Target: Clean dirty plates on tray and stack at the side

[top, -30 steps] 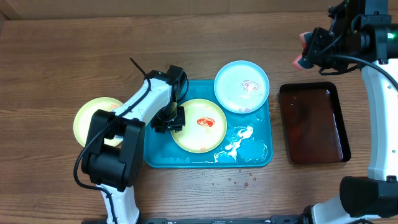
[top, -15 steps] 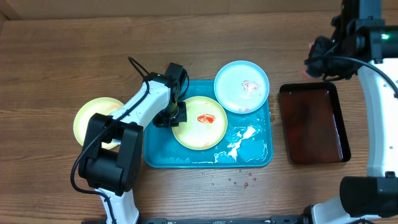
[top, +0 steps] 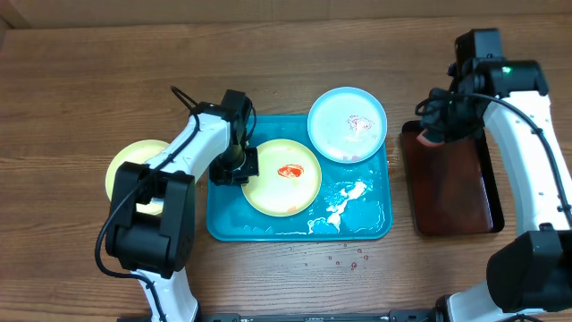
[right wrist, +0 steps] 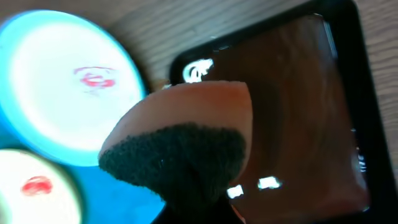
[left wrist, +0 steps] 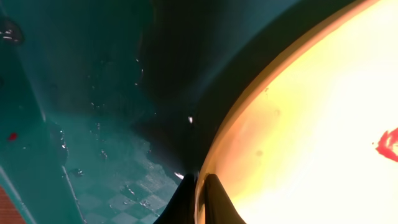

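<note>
Near the tabletop's left edge, the left yellow-green plate [top: 134, 170] lies on the bare wood outside the tray, partly hidden by the left arm. Just to its right, the turquoise tray [top: 223, 228] sits at the middle of the tabletop. The left gripper [top: 236, 169] reaches into the tray's left half, its jaws pinched narrow on the left rim of the centre yellow-green plate [top: 284, 177] — the wrist view shows two dark fingertips [left wrist: 214, 202] on either side of that rim. This plate carries a red smear at its middle. The light blue plate [top: 347, 123], with a fainter red smear, rests on the tray's far right corner and overhangs the rim. A white foamy streak [top: 344, 199] lies on the tray floor near its front right corner, and red specks [top: 344, 259] dot the wood just in front of the tray. To the right is the dark red-brown tray [top: 451, 179]. Over its far left corner hangs the right gripper [top: 435, 132], closed on a pink sponge [right wrist: 186, 106] with a dark scouring face — clear of the plates.
</note>
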Controlling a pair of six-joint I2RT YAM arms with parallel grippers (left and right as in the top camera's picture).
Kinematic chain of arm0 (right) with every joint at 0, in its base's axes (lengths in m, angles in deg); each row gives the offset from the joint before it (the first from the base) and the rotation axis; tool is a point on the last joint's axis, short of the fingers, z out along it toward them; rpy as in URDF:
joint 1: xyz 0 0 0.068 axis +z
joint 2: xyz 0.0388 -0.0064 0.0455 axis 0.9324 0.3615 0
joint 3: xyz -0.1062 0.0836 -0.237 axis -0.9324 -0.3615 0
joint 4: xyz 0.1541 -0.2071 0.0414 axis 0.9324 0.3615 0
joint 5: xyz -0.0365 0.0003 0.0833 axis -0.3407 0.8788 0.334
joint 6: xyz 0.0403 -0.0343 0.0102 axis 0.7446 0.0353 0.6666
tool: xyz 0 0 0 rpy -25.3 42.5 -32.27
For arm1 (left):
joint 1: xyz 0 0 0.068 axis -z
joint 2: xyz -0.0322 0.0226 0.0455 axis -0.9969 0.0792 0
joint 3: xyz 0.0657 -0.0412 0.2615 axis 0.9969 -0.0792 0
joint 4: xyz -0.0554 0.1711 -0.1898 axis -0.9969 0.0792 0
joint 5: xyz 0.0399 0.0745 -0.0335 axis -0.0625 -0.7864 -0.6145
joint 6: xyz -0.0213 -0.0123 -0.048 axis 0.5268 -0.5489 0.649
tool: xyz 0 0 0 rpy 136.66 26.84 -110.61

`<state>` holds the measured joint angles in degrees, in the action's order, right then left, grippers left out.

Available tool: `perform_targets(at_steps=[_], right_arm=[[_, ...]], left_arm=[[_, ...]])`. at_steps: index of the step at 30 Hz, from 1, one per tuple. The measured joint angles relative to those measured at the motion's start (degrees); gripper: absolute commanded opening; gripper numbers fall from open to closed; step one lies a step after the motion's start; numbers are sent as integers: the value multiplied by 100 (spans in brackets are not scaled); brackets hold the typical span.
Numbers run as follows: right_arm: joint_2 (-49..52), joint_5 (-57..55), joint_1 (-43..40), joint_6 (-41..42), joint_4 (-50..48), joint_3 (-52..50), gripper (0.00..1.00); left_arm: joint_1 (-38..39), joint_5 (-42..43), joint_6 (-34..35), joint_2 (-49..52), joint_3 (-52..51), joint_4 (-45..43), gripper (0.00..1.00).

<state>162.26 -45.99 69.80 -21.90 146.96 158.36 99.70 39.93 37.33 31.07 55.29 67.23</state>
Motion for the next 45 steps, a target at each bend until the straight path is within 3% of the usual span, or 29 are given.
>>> perform_targets(at_steps=[9,25,41,45], right_arm=[[15,-658,-66,-369,-741,-1213,4],[22,-529,-479,-754,-2441,-2802,4],[426,-343,-584,-754,-2645,-3060,4],[439,-317,-584,-750,-2074,-2859,4]], left_arm=[[0,11,-125,0,-13,-33,4],[-4,33,-354,0,-31,-98,4],[2,37,-382,0,-31,-170,4],[2,37,-400,0,-31,-175,4]])
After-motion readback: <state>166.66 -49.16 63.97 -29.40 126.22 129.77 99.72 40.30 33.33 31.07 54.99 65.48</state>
